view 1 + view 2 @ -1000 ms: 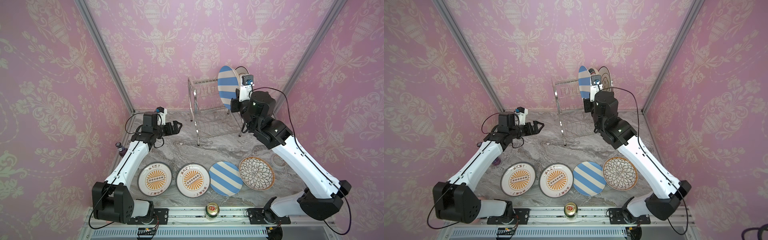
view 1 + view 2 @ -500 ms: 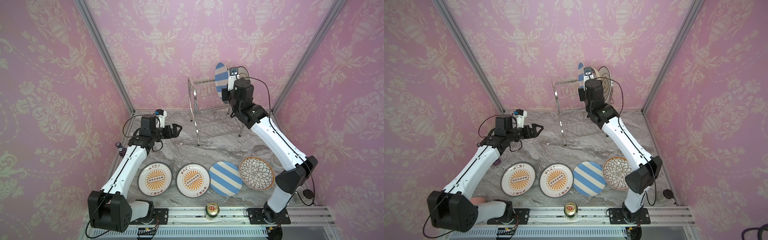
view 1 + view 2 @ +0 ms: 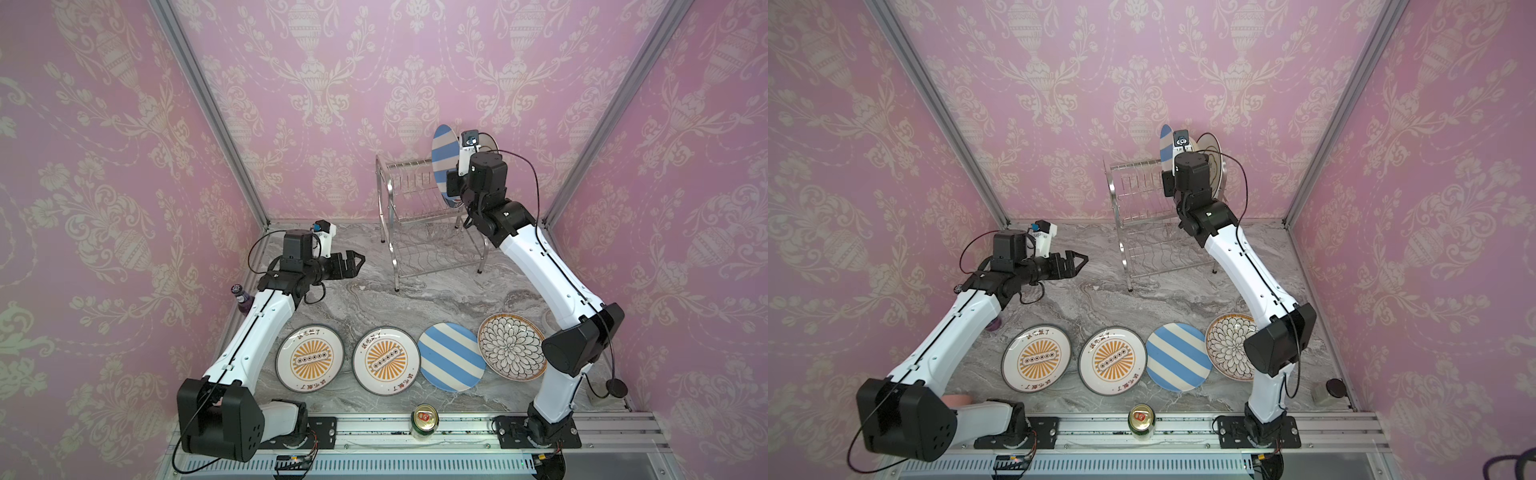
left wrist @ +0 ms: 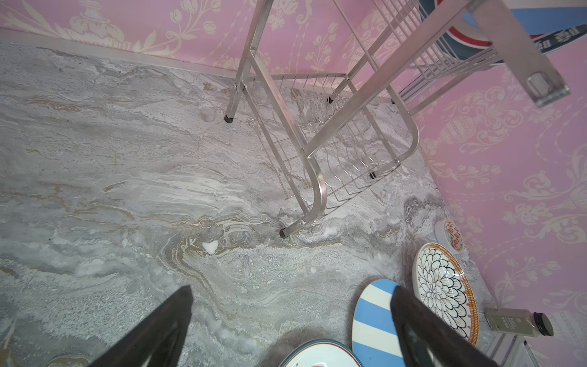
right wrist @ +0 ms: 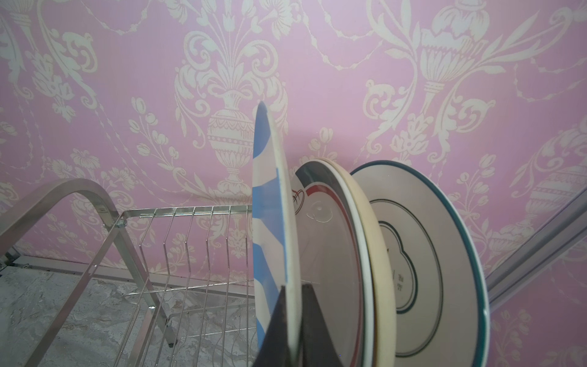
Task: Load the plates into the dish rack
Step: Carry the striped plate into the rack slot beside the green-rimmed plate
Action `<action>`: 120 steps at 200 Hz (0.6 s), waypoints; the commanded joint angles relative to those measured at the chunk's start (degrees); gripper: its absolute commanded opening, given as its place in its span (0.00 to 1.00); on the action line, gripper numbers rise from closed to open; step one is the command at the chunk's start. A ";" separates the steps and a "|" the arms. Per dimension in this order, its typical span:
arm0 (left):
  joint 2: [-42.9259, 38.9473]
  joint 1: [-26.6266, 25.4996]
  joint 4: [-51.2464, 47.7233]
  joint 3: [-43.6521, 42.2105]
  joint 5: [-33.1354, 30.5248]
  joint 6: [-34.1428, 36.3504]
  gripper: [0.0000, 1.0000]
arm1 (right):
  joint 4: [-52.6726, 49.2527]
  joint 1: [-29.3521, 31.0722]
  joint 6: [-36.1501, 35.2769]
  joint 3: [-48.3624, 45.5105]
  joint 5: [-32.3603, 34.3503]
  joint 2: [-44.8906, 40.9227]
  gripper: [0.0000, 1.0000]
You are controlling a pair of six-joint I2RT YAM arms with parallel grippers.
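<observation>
Two fingers of the left gripper (image 3: 358, 265) are spread wide, and nothing is held between them. They are poised above the marble tabletop (image 3: 415, 299). Nearer the robot's base than those fingers, four plates are laid flat in a row: a first sunburst plate (image 3: 309, 358), a second sunburst plate (image 3: 386, 360), a flat striped plate (image 3: 451, 357) and a floral plate (image 3: 512, 347). The dish rack (image 3: 419, 232) is seen ahead of the open fingertips, well apart from them.

The right gripper (image 5: 295, 330) is closed tight on the rim of the upright striped plate (image 5: 270, 222), which is held on edge at the rack's upper tier. Whether its lower edge is seated in a slot cannot be told. Just beside the gripping fingers, a dark-lined plate (image 5: 327, 228), a cream plate (image 5: 378, 254) and a green-rimmed plate (image 5: 444, 254) are stood upright in that tier.
</observation>
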 commanded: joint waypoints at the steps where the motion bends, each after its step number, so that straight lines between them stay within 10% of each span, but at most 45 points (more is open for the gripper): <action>1: 0.06 0.84 -2.04 2.30 -0.27 1.33 0.99 | 0.52 -0.24 1.25 2.58 -0.14 1.42 0.00; 120: -0.43 2.68 1.75 1.10 1.84 -0.21 0.99 | -1.57 -0.79 -2.11 9.50 1.57 4.74 0.00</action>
